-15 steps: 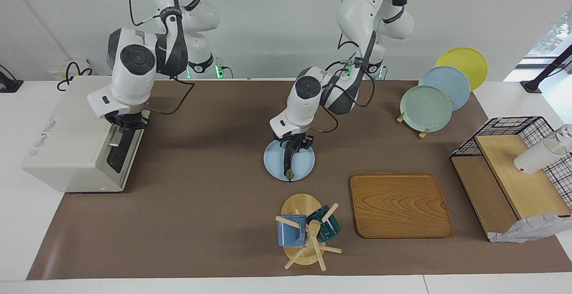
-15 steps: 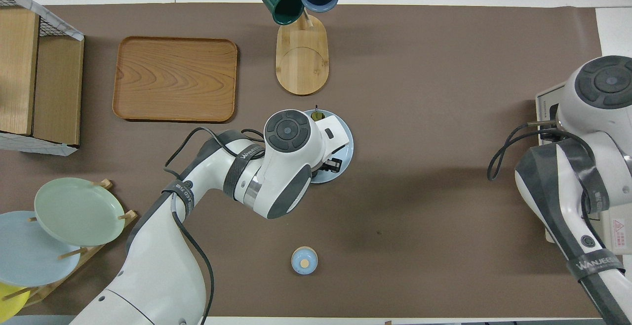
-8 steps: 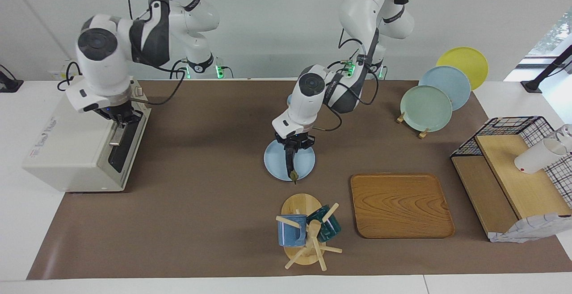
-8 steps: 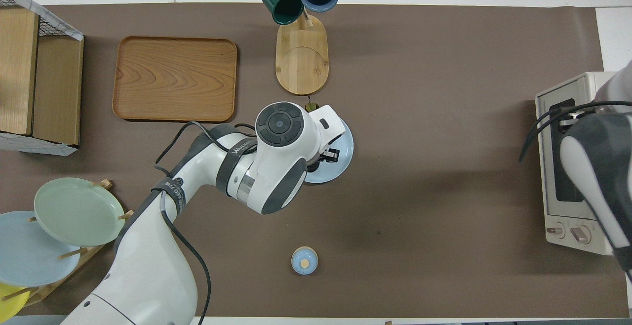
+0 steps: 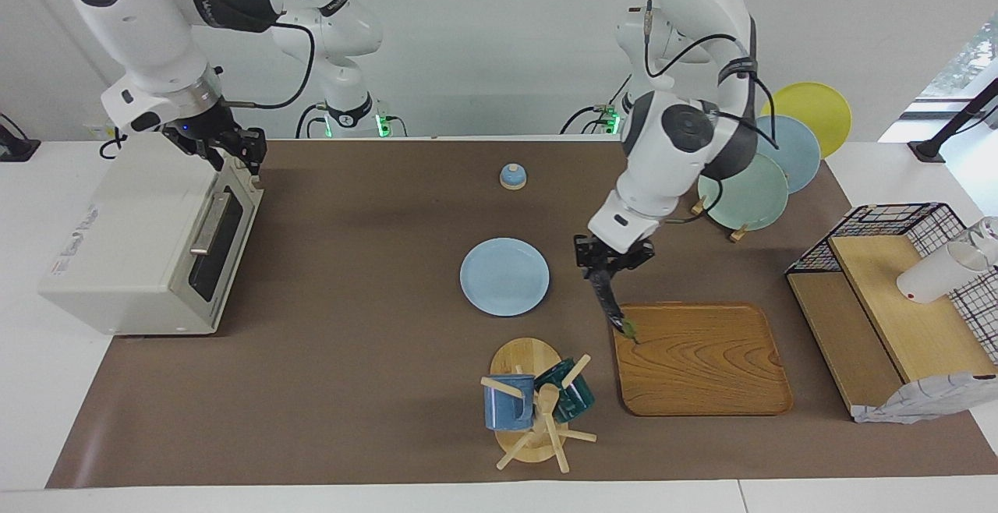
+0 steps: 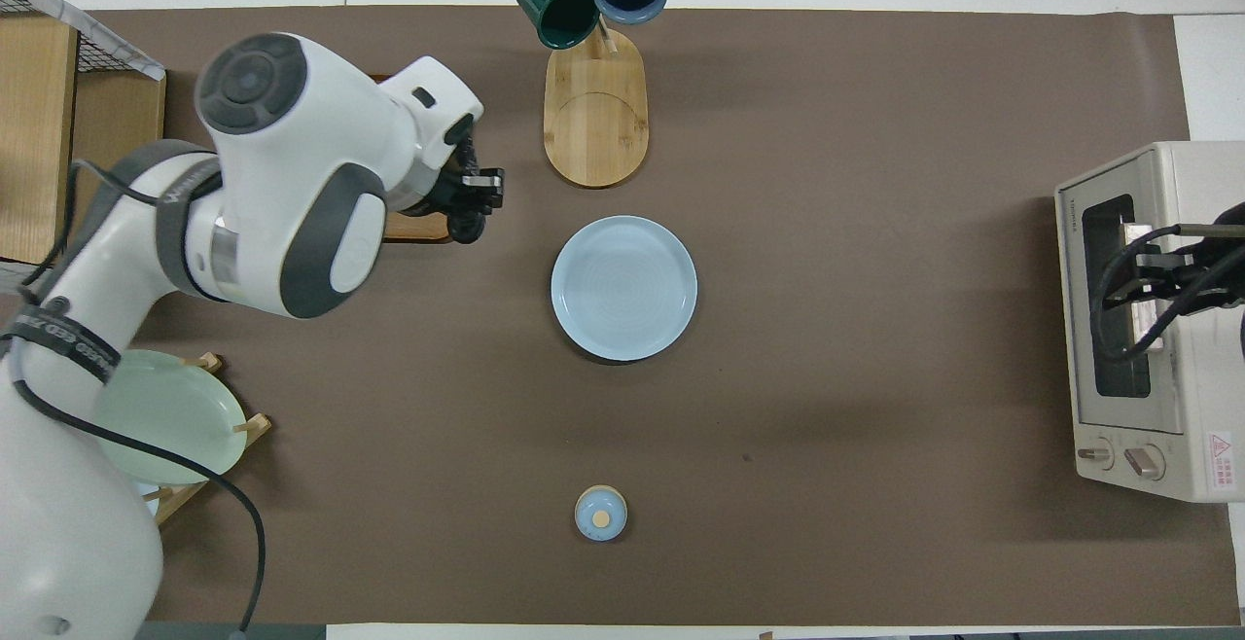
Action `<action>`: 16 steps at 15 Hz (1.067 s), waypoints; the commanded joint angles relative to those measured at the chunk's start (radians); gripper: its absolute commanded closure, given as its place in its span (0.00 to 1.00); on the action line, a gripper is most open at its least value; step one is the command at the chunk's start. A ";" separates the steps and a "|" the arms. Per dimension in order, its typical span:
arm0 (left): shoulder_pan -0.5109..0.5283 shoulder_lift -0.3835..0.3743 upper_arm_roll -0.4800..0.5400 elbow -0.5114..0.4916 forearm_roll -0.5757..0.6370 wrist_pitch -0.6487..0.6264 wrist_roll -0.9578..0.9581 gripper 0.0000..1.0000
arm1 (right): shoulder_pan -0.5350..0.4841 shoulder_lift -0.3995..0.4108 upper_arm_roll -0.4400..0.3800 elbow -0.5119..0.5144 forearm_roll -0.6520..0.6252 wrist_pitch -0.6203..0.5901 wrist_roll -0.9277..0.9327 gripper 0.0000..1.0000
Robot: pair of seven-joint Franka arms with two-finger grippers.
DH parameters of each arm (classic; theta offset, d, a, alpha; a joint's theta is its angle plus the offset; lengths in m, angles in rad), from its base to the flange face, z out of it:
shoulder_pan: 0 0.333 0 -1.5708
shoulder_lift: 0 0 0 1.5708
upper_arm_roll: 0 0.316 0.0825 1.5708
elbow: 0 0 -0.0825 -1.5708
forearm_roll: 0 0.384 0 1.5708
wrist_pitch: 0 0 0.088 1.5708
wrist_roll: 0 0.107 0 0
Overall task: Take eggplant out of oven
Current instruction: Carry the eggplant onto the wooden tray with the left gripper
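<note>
Wooden tray: visible grain, satin sheen. Oven: matt off-white casing, dark glass door. Table cover: matt brown.

Facing view. The left gripper, clamped on the long, slim, dark purple-black eggplant, hangs just beside the rectangular wooden tray; the eggplant's greenish stem tip lies at the tray's corner nearest the round pale-blue plate. The right gripper, fingers apart, hovers at the top edge of the boxy off-white toaster oven, whose dark glass door is shut, at the right arm's end of the brown table mat.
</note>
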 commanded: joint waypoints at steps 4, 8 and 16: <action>0.209 0.125 -0.012 0.156 0.004 -0.108 0.213 1.00 | -0.016 0.022 -0.012 -0.010 0.048 0.041 -0.069 0.00; 0.234 0.285 -0.009 0.279 0.044 -0.076 0.276 1.00 | -0.011 0.085 -0.006 0.108 0.033 -0.011 -0.073 0.00; 0.252 0.296 -0.009 0.218 0.058 0.047 0.313 1.00 | -0.013 0.053 -0.001 0.085 0.038 -0.010 -0.086 0.00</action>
